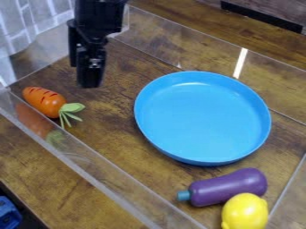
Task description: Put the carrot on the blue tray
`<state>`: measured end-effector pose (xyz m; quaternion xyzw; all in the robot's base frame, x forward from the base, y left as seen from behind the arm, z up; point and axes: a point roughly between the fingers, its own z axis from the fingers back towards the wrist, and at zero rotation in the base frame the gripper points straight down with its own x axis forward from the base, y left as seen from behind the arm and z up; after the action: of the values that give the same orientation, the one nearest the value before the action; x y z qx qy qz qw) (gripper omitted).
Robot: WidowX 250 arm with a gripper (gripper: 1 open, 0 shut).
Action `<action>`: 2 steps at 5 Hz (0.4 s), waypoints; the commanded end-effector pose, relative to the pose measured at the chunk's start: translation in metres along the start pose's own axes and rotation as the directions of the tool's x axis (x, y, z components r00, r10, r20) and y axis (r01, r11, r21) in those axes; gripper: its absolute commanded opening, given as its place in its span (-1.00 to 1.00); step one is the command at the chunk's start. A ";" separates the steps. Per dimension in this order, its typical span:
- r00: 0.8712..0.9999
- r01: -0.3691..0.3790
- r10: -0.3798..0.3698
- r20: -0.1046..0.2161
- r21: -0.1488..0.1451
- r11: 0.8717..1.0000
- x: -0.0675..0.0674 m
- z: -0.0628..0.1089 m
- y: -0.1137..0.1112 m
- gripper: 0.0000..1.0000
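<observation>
**Approach stage: carrot not yet gripped**

Claw [89, 72] spread wide, empty, pointed down, above and just right of the carrot [46, 100]. Carrot lying on wood at left, well apart from the blue tray [245, 134]. Tray empty. Remaining: descent, grasp, transfer right, release.

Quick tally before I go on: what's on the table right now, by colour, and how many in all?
Orange: 1, the carrot
Blue: 1, the blue tray
Purple: 1, the eggplant
Yellow: 1, the lemon
Total: 4 things. The gripper is not counted; it hangs open above the table, holding nothing.
</observation>
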<state>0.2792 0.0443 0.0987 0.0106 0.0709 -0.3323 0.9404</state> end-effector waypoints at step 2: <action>0.992 0.126 -0.125 -0.013 0.050 0.991 -0.019 -0.007 0.024 1.00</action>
<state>0.2765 0.0707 0.0856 0.0225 0.0792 -0.3951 0.9149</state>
